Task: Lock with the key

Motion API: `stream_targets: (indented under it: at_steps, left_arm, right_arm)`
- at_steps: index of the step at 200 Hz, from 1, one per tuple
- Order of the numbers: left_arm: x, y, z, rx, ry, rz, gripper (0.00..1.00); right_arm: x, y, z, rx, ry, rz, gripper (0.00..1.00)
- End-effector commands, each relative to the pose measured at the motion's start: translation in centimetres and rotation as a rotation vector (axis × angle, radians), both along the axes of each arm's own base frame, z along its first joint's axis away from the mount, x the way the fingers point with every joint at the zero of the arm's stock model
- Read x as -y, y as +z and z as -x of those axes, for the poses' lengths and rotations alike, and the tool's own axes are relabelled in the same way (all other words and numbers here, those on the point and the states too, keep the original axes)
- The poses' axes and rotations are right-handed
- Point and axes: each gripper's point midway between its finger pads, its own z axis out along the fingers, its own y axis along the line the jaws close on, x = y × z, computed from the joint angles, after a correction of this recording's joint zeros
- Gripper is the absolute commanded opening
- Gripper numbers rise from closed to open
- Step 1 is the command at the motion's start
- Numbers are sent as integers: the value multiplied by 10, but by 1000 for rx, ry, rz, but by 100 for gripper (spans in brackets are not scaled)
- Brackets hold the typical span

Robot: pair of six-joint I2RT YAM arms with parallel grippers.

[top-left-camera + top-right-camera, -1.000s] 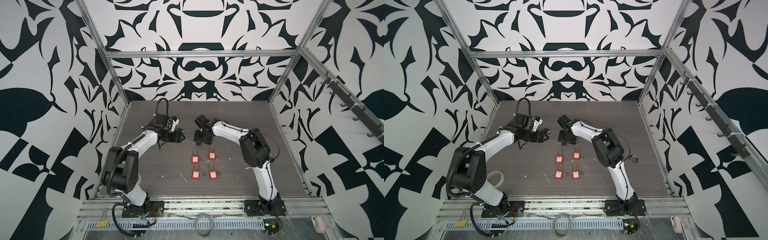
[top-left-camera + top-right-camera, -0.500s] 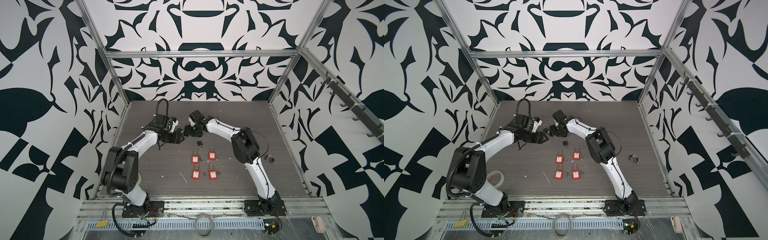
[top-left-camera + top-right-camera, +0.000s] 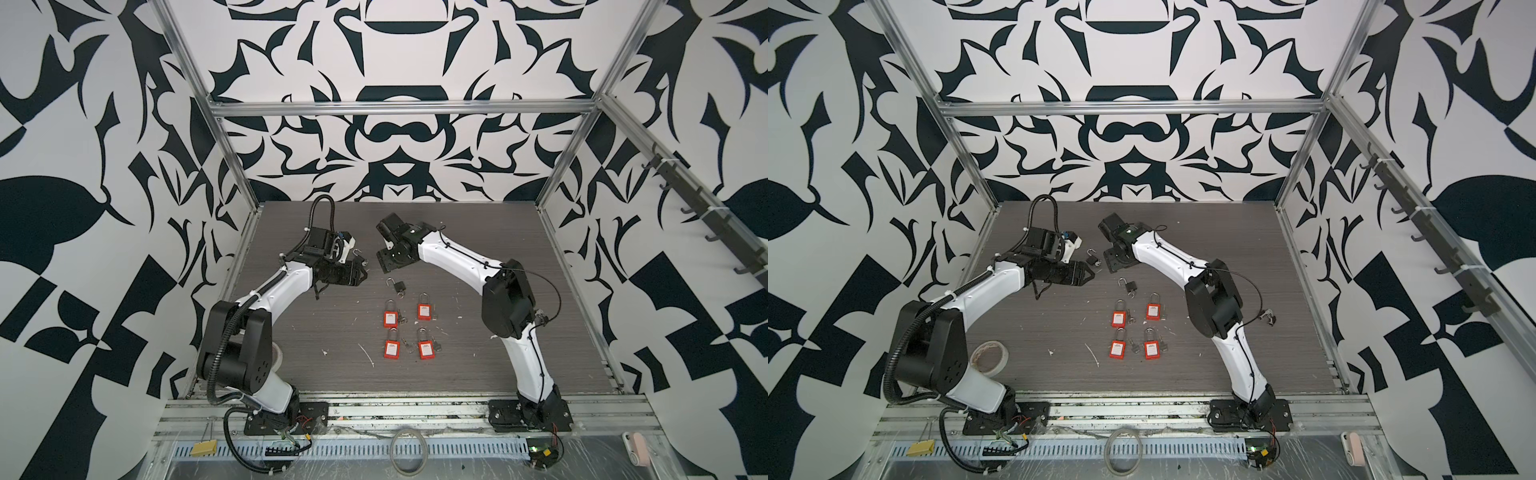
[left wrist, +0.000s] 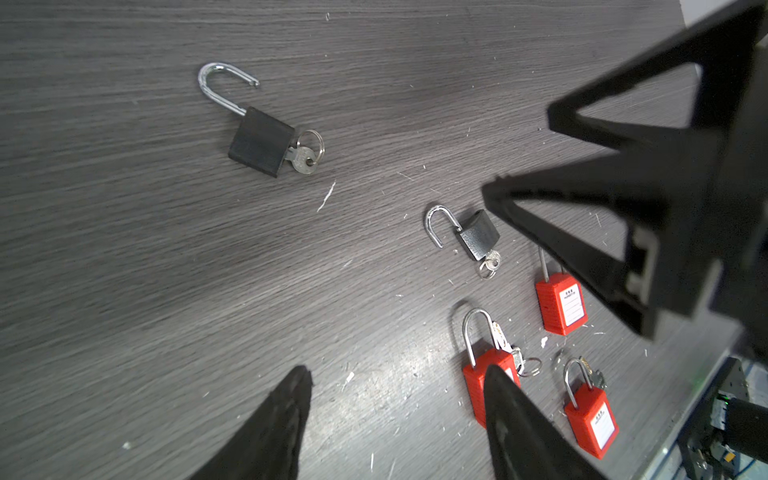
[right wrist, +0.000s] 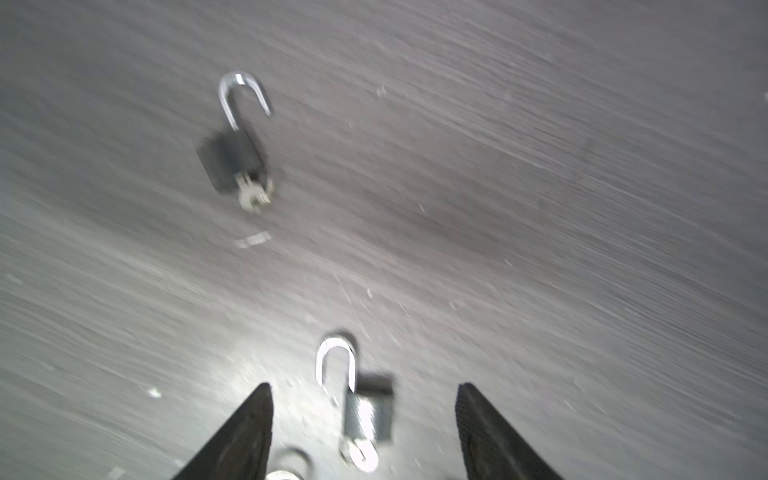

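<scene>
left gripper (image 4: 399,372) jaws apart, empty. right gripper (image 5: 365,388) jaws apart, empty, above small black padlock with open silver shackle (image 5: 369,409), silver key (image 5: 360,455) in its base.

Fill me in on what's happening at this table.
Two robot arms are working on padlocks, and neither holds anything at this moment. The left gripper and the right gripper both stand open above the table. A black padlock lies by the left gripper and a second black padlock by the right gripper, both with shackles swung open and keys inserted. Four red padlocks lie in a square nearer the arm bases, untouched.
</scene>
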Motion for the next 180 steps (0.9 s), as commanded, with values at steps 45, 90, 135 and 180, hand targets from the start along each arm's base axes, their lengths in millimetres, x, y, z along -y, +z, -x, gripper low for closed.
stream_targets:
  at_steps: [45,90,135,180]
  left_arm:
    - [-3,2,7,13,4,-8,68]
    - [-4,0,7,12,4,-11,68]
    - [-3,1,4,9,7,-14,68]
    - [-4,2,3,11,9,-21,68]
  right_arm:
    - [14,-38,28,-84,-69,163,74]
    - [23,-52,28,-86,-106,216,72]
    - [21,-66,25,-84,-100,226,67]
    - [19,-70,29,-98,-99,196,54]
